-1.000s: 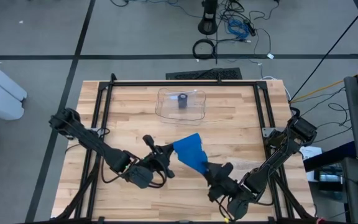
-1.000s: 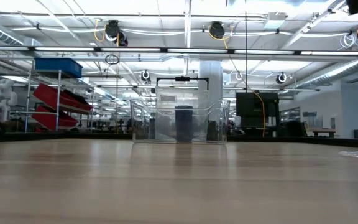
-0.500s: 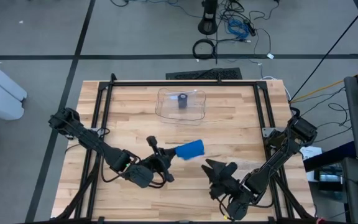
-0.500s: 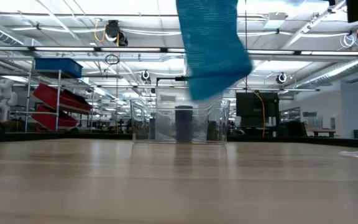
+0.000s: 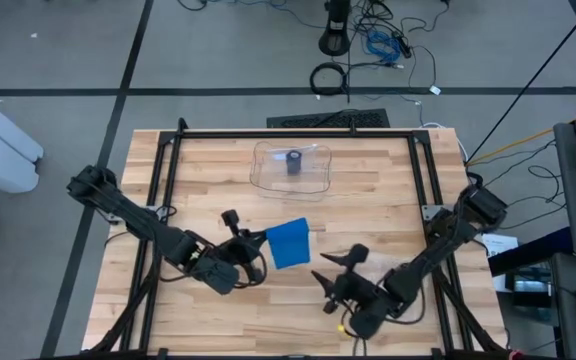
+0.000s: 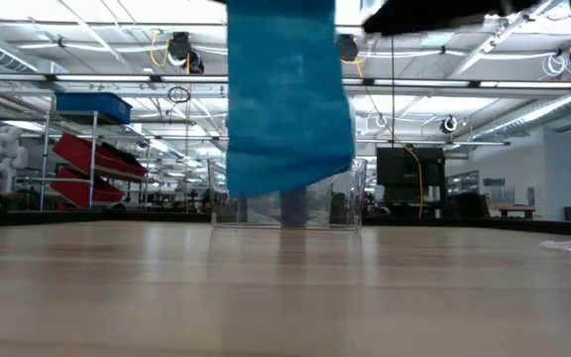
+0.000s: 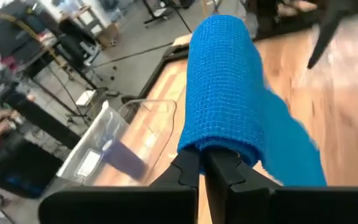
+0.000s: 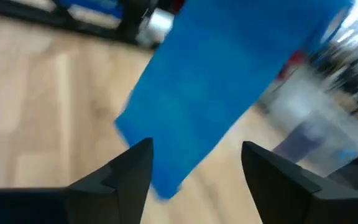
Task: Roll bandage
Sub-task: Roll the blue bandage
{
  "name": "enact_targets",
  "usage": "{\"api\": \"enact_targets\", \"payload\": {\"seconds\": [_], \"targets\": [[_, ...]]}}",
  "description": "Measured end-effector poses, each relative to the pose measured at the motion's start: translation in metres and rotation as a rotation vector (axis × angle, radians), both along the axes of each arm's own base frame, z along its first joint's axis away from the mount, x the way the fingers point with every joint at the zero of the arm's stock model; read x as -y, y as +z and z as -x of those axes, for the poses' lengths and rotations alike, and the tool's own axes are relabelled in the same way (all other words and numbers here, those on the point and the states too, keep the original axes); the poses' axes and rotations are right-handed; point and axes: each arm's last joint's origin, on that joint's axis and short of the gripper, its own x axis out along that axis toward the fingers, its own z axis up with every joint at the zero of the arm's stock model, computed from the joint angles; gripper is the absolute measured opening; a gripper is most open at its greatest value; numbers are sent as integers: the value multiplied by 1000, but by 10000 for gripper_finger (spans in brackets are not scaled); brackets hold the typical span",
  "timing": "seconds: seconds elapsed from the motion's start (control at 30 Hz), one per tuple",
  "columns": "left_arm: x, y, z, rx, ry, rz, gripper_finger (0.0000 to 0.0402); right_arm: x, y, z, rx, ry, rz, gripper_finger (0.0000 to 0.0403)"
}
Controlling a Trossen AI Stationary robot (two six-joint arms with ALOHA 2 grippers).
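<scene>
Count as we see it: one blue bandage (image 5: 288, 243), one clear tray (image 5: 291, 168) holding one dark roll (image 5: 294, 162), two grippers. Left gripper (image 5: 246, 243) is clamped tight on the bandage's edge, and the strip hangs free above mid-table, clear of the wood in the low view. Right gripper (image 5: 335, 271) sits just beside it with fingers spread wide, gripping nothing.

You see even, bright overhead light, ceiling strips glaring in the low view, soft faint shadows, right wrist view heavily motion-blurred
</scene>
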Motion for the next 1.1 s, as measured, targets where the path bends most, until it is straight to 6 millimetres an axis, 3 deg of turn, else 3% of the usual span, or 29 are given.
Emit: {"api": "enact_targets", "payload": {"seconds": [0.13,0.33,0.53,0.73,1.1], "targets": [[-9,-13,17,-56,-36,-22,6,21,-12,-11,-75,9,-156,219],[-25,-14,46,22,-49,65,6,45,-42,-6,-82,-28,-200,218],[-27,-16,58,42,-232,148,6,64,-68,4,107,75,-371,218],[-24,-16,54,82,-297,176,6,72,-57,5,264,353,-490,218],[-17,-10,46,153,-393,212,6,66,-51,-4,224,400,-462,218]]}}
